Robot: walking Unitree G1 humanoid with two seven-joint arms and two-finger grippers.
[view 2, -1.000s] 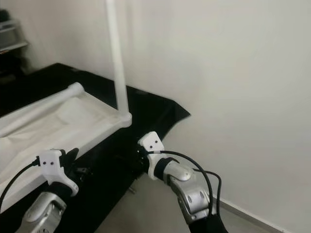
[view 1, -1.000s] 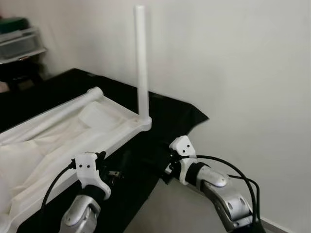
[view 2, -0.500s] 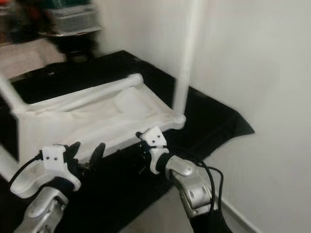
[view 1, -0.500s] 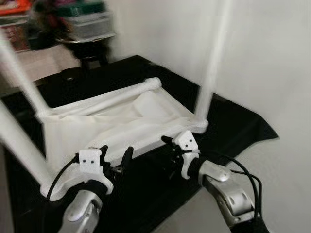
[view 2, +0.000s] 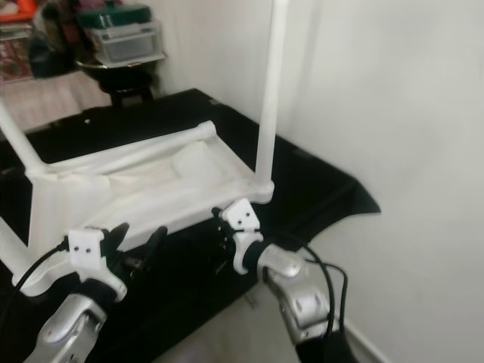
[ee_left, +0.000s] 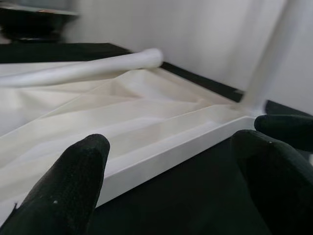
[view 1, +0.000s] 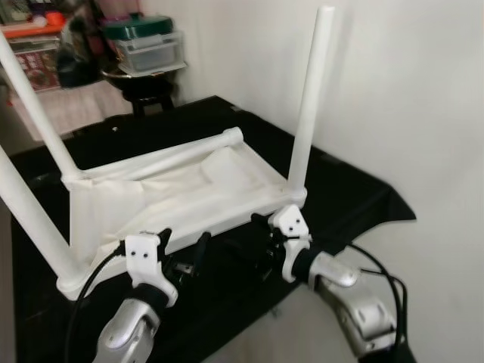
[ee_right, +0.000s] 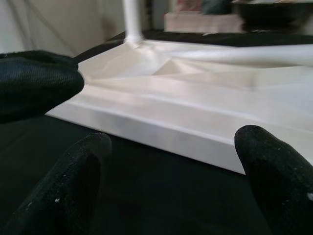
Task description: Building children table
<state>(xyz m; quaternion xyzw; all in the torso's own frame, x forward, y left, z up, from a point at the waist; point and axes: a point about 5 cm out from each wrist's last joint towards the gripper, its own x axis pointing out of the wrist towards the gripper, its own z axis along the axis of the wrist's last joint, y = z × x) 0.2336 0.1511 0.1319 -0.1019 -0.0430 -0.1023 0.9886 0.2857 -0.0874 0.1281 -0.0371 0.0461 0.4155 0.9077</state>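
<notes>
A white children's table lies upside down on a black cloth. Three of its legs stand upright: one at the near right corner, one at the far left, one at the near left. A fourth white tube lies flat along the far edge. My left gripper is open just before the near rim. My right gripper is open too, close beside it and facing the same rim. Neither holds anything.
A white wall runs close along the right side of the cloth. At the back stands a dark stool with plastic boxes on it, and cluttered shelves are at the far left.
The camera has swung left, so more of the table and its left legs have come into view. Both grippers stay in front of the near rim.
</notes>
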